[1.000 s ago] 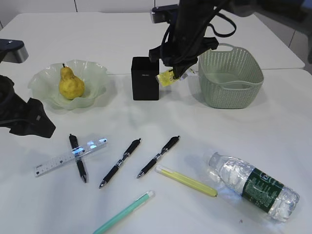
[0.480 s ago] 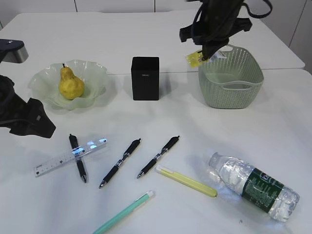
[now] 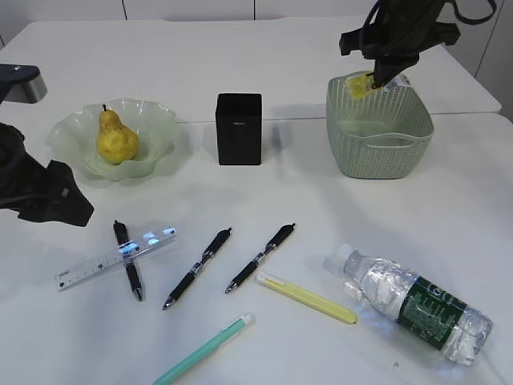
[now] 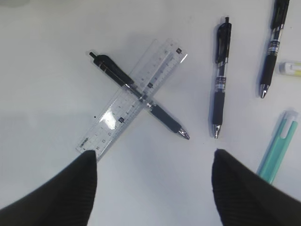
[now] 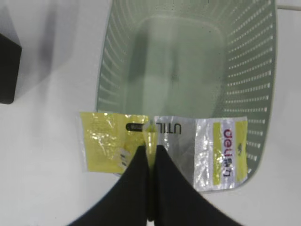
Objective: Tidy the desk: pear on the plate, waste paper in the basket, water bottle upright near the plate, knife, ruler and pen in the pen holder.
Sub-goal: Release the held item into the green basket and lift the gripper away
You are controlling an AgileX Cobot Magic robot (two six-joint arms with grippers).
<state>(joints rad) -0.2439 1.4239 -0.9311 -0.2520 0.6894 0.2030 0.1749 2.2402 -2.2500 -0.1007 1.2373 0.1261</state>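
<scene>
With right hand [image 5: 149, 155] pinching the wrapper [image 5: 162, 146] over the basket [image 3: 417, 128] rim and left hand [image 4: 153, 165] spread idle, next: centre, release

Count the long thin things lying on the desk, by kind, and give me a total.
Black pens: 3
Mint pen: 1
Knife: 1
Ruler: 1
Total: 6

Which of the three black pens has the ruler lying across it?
The leftmost black pen, nearest the plate: the clear ruler crosses it in an X. The other two black pens lie bare further right.
</scene>
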